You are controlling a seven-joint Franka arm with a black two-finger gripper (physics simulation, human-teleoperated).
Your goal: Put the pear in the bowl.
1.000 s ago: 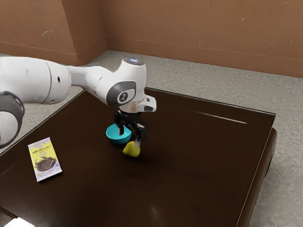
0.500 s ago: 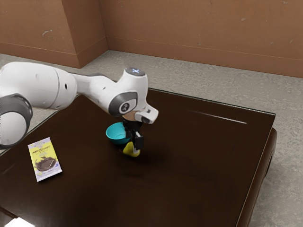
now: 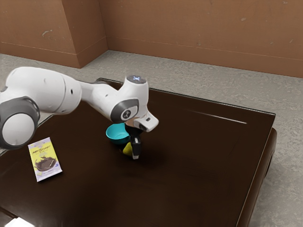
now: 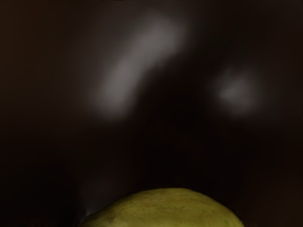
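Observation:
In the exterior view my gripper (image 3: 134, 154) is low over the table, pointing down at the pear. The yellow-green pear (image 3: 127, 150) lies on the table, its right part hidden behind the near finger. The far finger is hidden, so how the fingers stand cannot be told. Just behind the pear, the turquoise bowl (image 3: 117, 134) stands upright, partly covered by the hand. In the wrist view the pear (image 4: 165, 210) is a rounded yellow-green shape at the lower edge, directly under the hand.
A yellow and lilac chocolate packet (image 3: 45, 159) lies on the dark glossy table (image 3: 199, 170), toward the exterior view's left. A bright white object (image 3: 19, 222) is at the near left corner. Brown walls stand beyond the table.
My hand has come down and turned, bringing the gripper from above the pear to down beside it. Pear, bowl and packet have stayed where they were.

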